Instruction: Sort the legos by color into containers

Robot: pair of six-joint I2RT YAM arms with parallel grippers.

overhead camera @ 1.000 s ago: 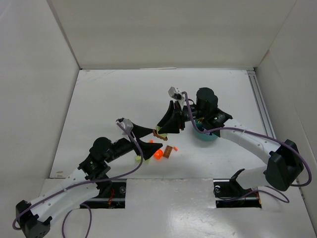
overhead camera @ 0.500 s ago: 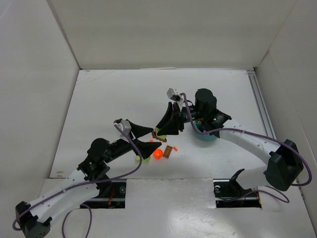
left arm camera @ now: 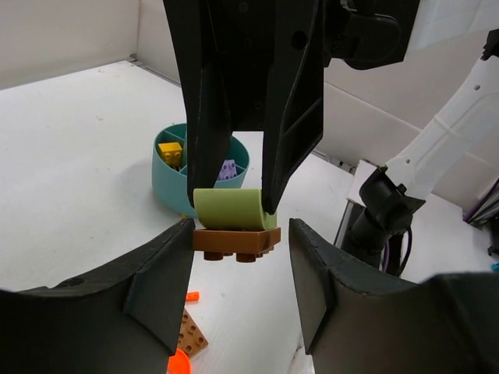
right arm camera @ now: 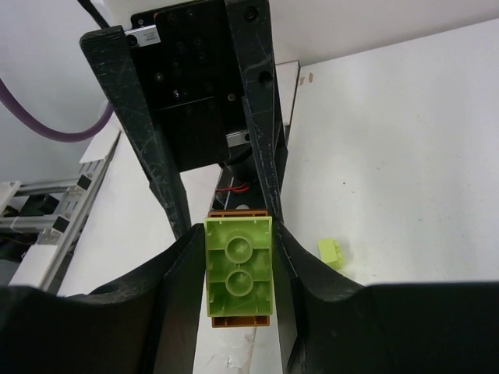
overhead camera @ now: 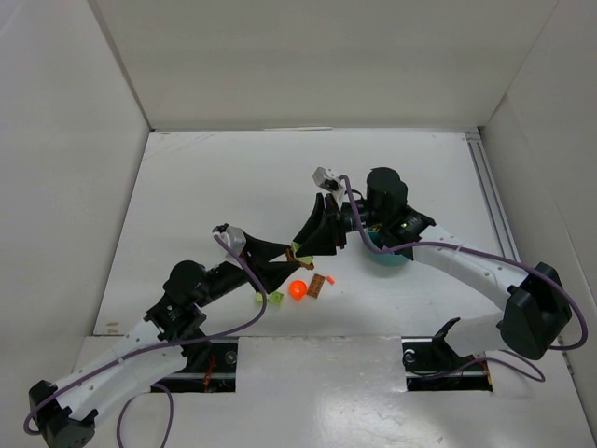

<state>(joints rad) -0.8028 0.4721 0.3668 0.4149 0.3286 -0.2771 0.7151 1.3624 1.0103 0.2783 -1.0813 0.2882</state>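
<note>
My right gripper [right arm camera: 238, 269] is shut on a lime green brick [right arm camera: 238, 265] that has a brown plate [right arm camera: 238, 321] stuck to its far face, and holds the pair above the table [overhead camera: 298, 250]. My left gripper [left arm camera: 241, 231] is open, its fingers on either side of that brown plate [left arm camera: 236, 240] below the green brick [left arm camera: 230, 209]; the left finger is at the plate's edge and the right one stands apart. The teal bowl [left arm camera: 168, 187] holds a yellow brick [left arm camera: 170, 149] and a purple brick [left arm camera: 228, 170]. In the top view the bowl [overhead camera: 387, 258] lies mostly under the right arm.
On the table below the grippers lie a round orange piece [overhead camera: 298, 290], a loose brown plate [overhead camera: 318, 286], a tiny orange brick [overhead camera: 330, 279] and two lime bricks [overhead camera: 276, 298] [overhead camera: 260, 299]. White walls enclose the table on three sides.
My left gripper has partly closed beside the pair held by the right gripper, and now straddles the brown plate. The right gripper has barely moved.
</note>
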